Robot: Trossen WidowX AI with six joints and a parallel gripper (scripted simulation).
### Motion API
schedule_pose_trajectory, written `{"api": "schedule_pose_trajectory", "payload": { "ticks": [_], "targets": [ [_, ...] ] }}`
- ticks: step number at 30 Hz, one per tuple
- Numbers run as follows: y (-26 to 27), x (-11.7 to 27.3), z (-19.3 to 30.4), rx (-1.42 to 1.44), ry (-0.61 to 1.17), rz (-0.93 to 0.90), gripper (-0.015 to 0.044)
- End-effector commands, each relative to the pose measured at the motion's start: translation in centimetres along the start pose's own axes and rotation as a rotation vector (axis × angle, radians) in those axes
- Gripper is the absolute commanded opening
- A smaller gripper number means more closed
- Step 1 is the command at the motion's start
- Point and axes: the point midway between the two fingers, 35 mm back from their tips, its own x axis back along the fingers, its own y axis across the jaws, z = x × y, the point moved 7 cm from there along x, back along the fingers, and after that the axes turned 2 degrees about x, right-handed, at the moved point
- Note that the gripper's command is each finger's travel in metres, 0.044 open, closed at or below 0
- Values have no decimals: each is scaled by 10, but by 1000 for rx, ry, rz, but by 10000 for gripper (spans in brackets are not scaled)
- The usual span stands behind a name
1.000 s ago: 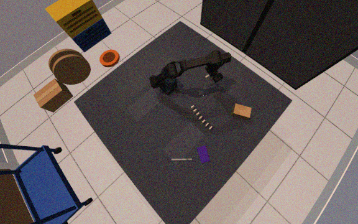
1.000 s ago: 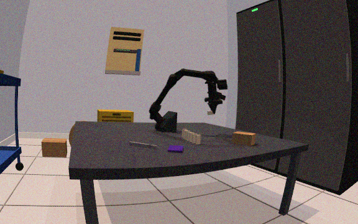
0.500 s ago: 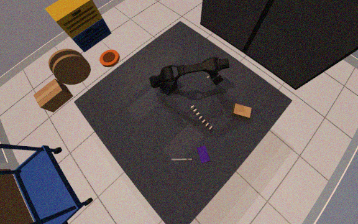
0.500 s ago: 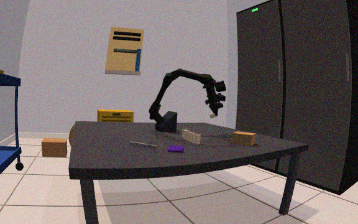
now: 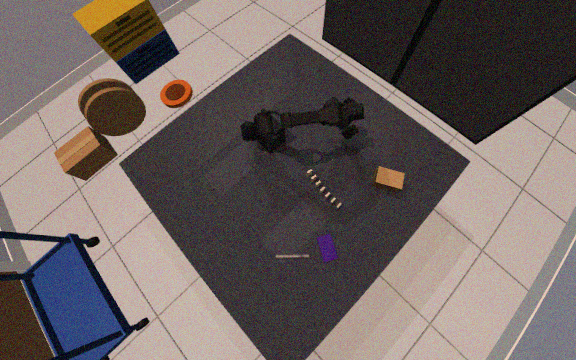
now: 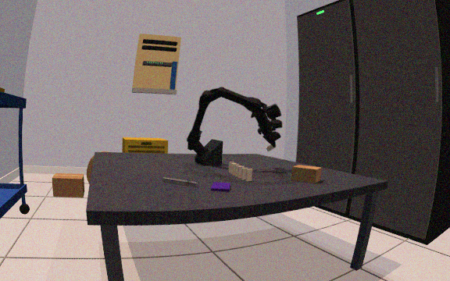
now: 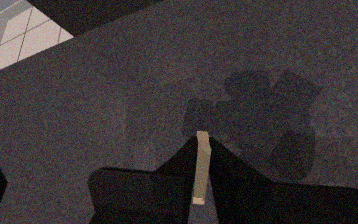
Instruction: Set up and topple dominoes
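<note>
One pale domino [image 6: 270, 147] [image 7: 202, 167] is sitting clamped between the fingertips of the end effector [image 6: 273, 141] [image 7: 201, 141], which is hanging above the table [image 5: 208, 200] [image 6: 131, 195] [image 7: 105, 110]. Taking the row of standing dominoes [image 5: 324, 188] [image 6: 241, 171] as the landmark, the end effector is hovering off to the wooden block's side of it, beyond the row's end nearest the arm's base. The row itself is running slantwise, from that near end out towards the purple slab [image 5: 327, 248] [image 6: 220, 186], while the wooden block [image 5: 390, 178] [image 6: 306, 173] is lying well apart from it, on the side the gripper is favouring. The held domino is tilting in the exterior view, its long axis leaning away from upright. The coming move, I judge, is turning on that: the piece is needing to swing back into line with the row, broad face towards its neighbour, and to come upright before lowering. Coming in sideways is risking a brush against the nearest standing domino.
</note>
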Motion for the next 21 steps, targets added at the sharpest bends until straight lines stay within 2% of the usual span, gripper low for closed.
{"api": "schedule_pose_trajectory", "payload": {
  "ticks": [1, 21],
  "targets": [
    [-2, -2, 5, 5, -61, -10, 24],
    [-6, -5, 30, 51, -345, -5, 24]
  ]
}}
